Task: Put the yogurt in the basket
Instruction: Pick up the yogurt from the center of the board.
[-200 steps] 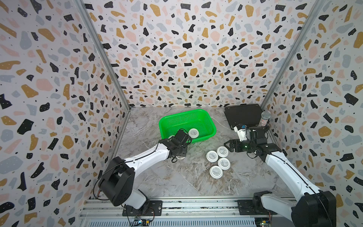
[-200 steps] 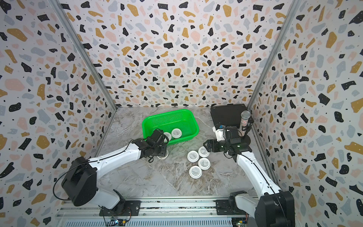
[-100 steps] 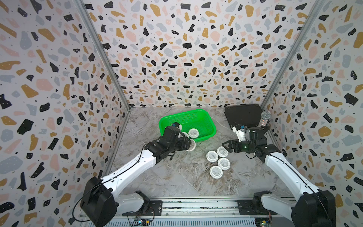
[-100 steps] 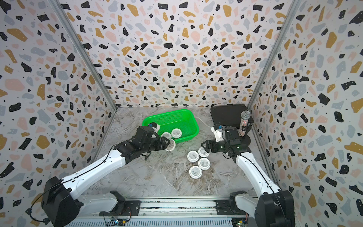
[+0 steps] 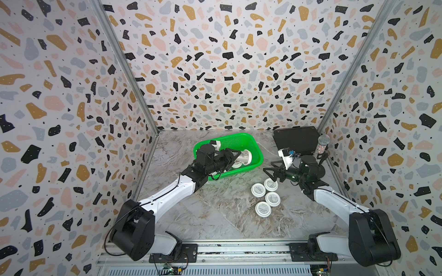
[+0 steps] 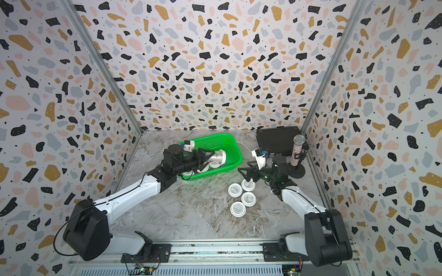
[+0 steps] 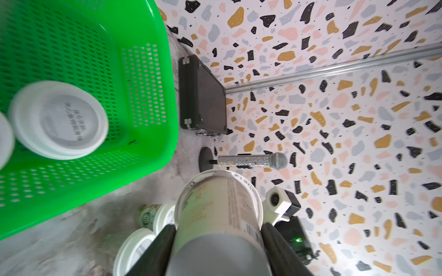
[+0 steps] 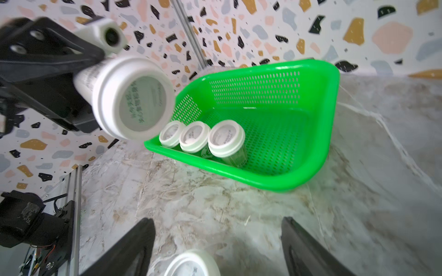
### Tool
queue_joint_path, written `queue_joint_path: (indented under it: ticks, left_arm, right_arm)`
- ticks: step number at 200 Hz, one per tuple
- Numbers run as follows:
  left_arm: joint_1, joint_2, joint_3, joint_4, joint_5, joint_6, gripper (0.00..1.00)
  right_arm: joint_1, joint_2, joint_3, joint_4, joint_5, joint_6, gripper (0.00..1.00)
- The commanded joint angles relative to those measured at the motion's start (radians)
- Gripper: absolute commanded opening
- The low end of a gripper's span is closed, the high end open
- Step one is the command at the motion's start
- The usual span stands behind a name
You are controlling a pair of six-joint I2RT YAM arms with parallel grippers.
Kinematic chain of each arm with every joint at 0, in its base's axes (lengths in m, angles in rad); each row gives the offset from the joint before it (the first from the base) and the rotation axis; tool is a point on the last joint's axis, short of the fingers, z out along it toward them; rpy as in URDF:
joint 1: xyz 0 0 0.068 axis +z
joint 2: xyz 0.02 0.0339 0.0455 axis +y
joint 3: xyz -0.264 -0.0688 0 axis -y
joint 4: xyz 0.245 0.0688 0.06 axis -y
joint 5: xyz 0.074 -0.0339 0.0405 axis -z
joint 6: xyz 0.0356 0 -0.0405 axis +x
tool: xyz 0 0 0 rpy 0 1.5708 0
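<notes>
Top views both: our L gripper [image 5: 235, 157] pinches yogurt cup [image 5: 245, 156] sideways above basket [image 5: 235, 136]; next our R gripper comes in to take it. R gripper [image 5: 271, 168] jaws spread, empty, over table cups [image 5: 272, 199].

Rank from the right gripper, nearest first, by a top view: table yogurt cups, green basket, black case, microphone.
1. Table yogurt cups, right beneath the right gripper.
2. Green basket, to its left.
3. Black case, behind it at the back.
4. Microphone, by the right wall.

High paired overviews down onto the whole table [image 5: 215, 221]; close wrist views, opposite sides, both on the basket [image 8: 327, 119]
</notes>
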Motion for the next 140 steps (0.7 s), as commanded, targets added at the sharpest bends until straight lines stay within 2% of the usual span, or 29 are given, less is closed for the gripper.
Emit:
queue_joint_path:
  ticks: [1,14,34,58,75,104,140]
  left_arm:
    - [0.003,0.055,-0.026,0.307,0.093,-0.237,0.56]
    - [0.003,0.061,-0.032,0.344,0.105,-0.267,0.56]
    - [0.003,0.036,-0.031,0.301,0.113,-0.246,0.57]
    - [0.003,0.02,-0.035,0.273,0.119,-0.234,0.57]
    - [0.003,0.014,-0.039,0.279,0.119,-0.235,0.57]
    - [0.003,0.028,-0.03,0.309,0.129,-0.25,0.57]
    - [0.001,0.045,-0.006,0.357,0.151,-0.285,0.57]
  right_arm:
    - [0.001,0.095,0.044,0.427,-0.203,0.118,0.88]
    - [0.001,0.175,0.069,0.634,-0.27,0.246,0.87]
    - [0.001,0.28,0.122,0.895,-0.318,0.46,0.87]
    - [0.004,0.314,0.183,0.89,-0.348,0.519,0.86]
    - [0.004,0.281,0.184,0.785,-0.34,0.468,0.86]
    - [0.023,0.18,0.199,0.355,-0.321,0.178,0.87]
    - [0.06,0.141,0.239,0.179,-0.337,0.067,0.88]
